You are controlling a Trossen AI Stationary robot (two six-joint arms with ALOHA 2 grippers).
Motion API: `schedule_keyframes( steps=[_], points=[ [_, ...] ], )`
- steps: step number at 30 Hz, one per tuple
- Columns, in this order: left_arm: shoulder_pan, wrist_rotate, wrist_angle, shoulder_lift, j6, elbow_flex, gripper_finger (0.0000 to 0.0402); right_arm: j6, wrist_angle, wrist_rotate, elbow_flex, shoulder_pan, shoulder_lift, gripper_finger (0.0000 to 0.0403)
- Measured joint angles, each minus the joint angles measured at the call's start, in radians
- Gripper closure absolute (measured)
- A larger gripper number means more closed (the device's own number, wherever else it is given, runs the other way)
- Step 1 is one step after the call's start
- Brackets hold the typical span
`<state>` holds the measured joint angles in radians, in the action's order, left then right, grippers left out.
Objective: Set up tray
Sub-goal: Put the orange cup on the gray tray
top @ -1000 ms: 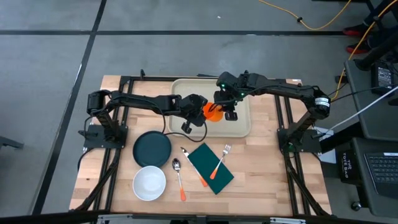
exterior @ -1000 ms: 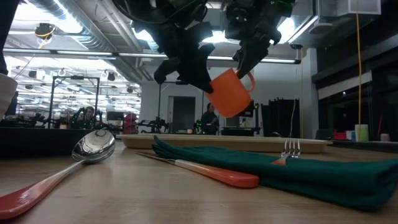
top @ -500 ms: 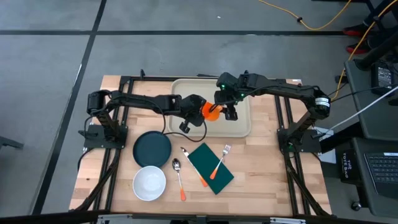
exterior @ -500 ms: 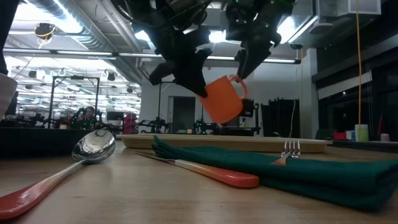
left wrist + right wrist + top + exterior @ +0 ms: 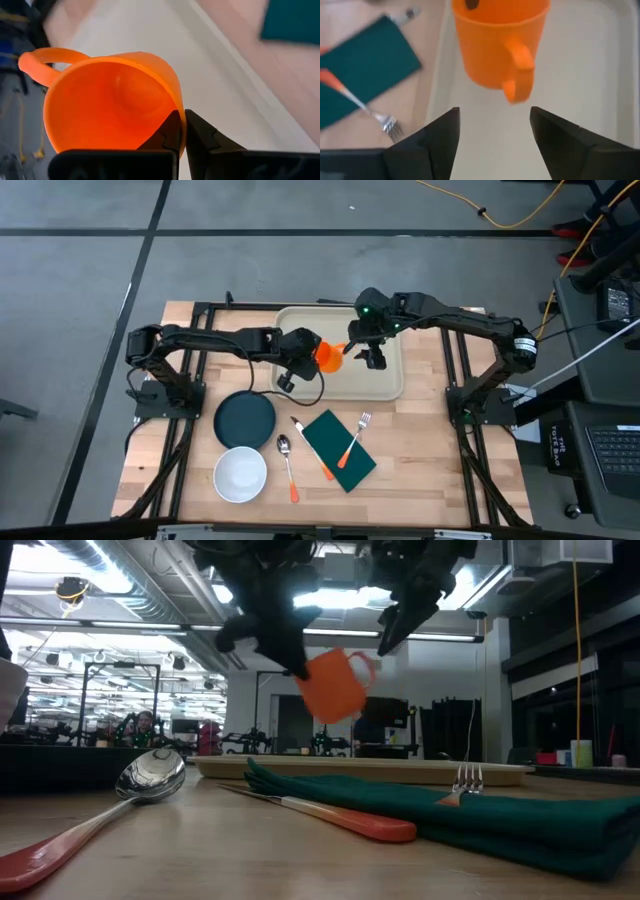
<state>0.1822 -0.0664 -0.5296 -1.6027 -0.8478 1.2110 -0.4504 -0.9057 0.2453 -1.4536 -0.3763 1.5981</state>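
An orange cup (image 5: 328,357) hangs tilted above the beige tray (image 5: 388,385), clear of it in the low view (image 5: 332,685). My left gripper (image 5: 312,359) comes from the table's left and is shut on the cup's rim. My right gripper (image 5: 495,131) stands open just right of the cup. Its fingers sit apart on either side of the line to the cup's handle (image 5: 519,70) and touch nothing. My left gripper pinches the cup's rim wall (image 5: 179,112) on the side away from the handle. One finger (image 5: 167,134) is inside the cup and one (image 5: 202,139) outside. The fingers slant down from the table's left. The cup is lifted clear over the tray, tilted, its handle (image 5: 362,668) toward my right gripper.
On the wood in front of the tray lie a dark green plate (image 5: 245,418), a white bowl (image 5: 240,474), a spoon (image 5: 287,468) and a knife (image 5: 312,448). A green napkin (image 5: 338,452) carries a fork (image 5: 354,438). The tray's right half is bare.
My right gripper has opened and let go of the cup's handle. My left gripper has carried the cup a little up and toward the table's left, so the cup now hangs from the left gripper alone, still tilted.
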Motion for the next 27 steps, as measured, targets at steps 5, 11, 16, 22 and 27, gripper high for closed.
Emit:
schedule_keyframes(
  steps=[5,11,16,22,27],
  points=[
    [0.015,-0.005,-0.122,0.038,0.037,0.0,0.04,0.001,0.126,-0.003,0.124,-0.042,-0.049,0.0204],
    [0.045,-0.004,-0.181,0.062,0.078,0.0,0.04,0.057,0.296,-0.031,0.275,-0.061,-0.133,0.0285],
    [0.073,-0.028,-0.198,0.063,0.062,0.0,0.04,0.129,0.38,-0.144,0.361,-0.047,-0.223,0.0366],
    [0.148,0.009,-0.208,0.063,0.0,0.0,0.04,0.154,0.738,-0.124,0.595,-0.047,-0.332,0.0388],
    [0.22,0.024,-0.25,0.063,-0.04,0.007,0.04,0.161,0.939,-0.12,0.759,-0.053,-0.375,0.0397]
  ],
)
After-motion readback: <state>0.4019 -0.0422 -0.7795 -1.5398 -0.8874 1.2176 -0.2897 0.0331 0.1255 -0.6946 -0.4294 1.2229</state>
